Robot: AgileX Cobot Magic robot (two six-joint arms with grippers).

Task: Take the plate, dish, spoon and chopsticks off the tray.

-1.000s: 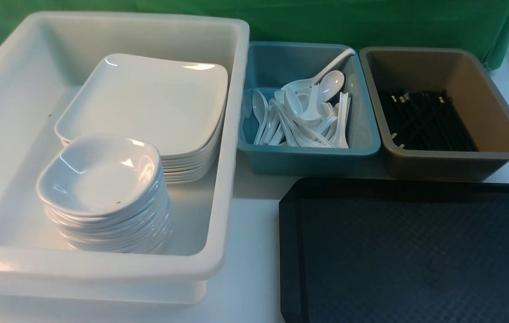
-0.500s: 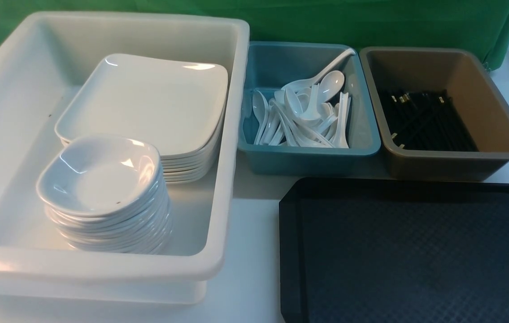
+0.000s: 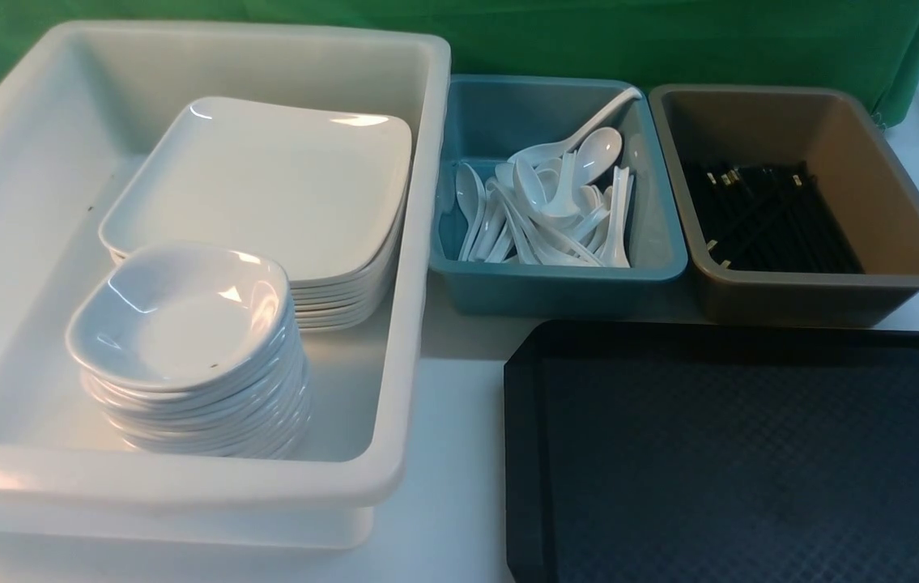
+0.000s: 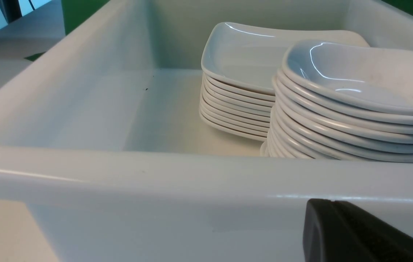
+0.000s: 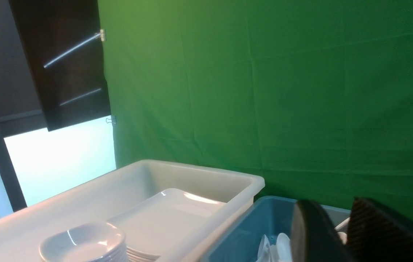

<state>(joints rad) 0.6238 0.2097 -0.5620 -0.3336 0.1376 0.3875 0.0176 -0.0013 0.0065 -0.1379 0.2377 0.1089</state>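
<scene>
On the table, white tub (image 3: 419, 243) holds stacked plate (image 3: 265, 178) and dish (image 3: 184, 316); tray (image 3: 742, 453) looks bare, so clearing seems finished. Spoon (image 3: 580, 158) sits in blue bin (image 3: 556, 279), chopsticks (image 3: 767, 219) in brown bin (image 3: 823, 283). Left gripper (image 4: 359, 233) is clenched empty; right gripper (image 5: 344, 233) has jaws parted, holding nothing.

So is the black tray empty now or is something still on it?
Empty, as far as shown: the tray shows only its bare patterned surface, though its near and right edges run out of frame.

large rectangular plastic tray (image 3: 742, 453): showing black, diamond-patterned
stacked glossy rounded-rectangular plates (image 3: 265, 182): gleaming white
spoon-filled plastic tub (image 3: 475, 121): showing teal
cloth backdrop (image 3: 589, 36): showing green
</scene>
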